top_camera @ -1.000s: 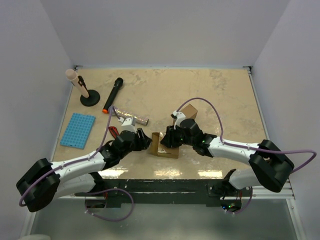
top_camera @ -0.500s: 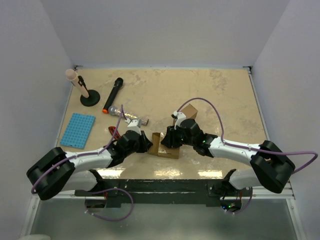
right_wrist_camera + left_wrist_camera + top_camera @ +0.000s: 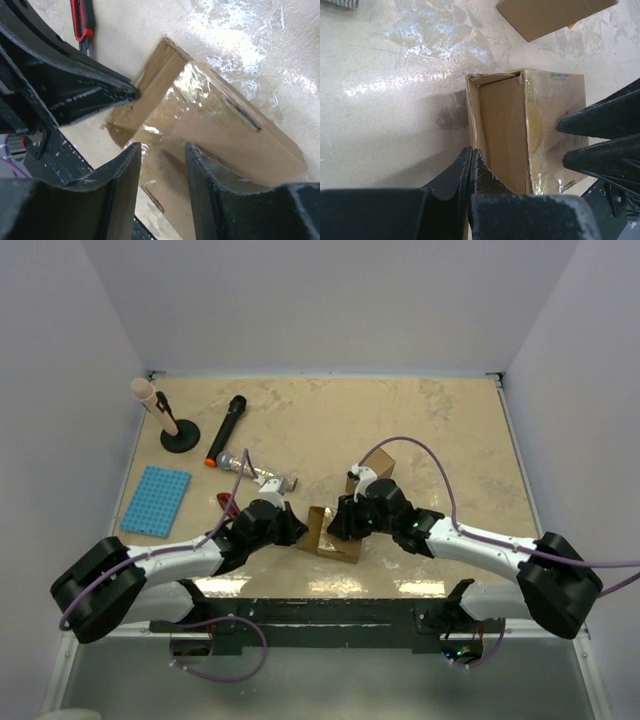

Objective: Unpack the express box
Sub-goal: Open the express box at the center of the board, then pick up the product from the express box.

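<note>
Two fingers (image 3: 451, 172) of the left gripper (image 3: 470, 155) are pressed together on the thin side wall at the open end of the express box (image 3: 520, 125). Only cardboard appears to lie between them. The right gripper (image 3: 162, 152) has its fingers (image 3: 120, 170) spread, with the tips set against the taped face of the box and nothing clamped. The box lies on its side near the front middle of the table (image 3: 450, 420), between the two grippers. The visible part of its interior shows bare cardboard only.

Probable faults from this state:
1. Wall tear or fold. Cause: the left pinch covers one thin edge, so a pull loads that edge alone.
2. Box slide or rotation. Cause: the right fingertips rest on glossy tape and may slip under load.
3. Collision or loss. Cause: a dragged box may strike the loose cardboard piece (image 3: 382, 462) just beyond it, or go over the near table edge.
</note>
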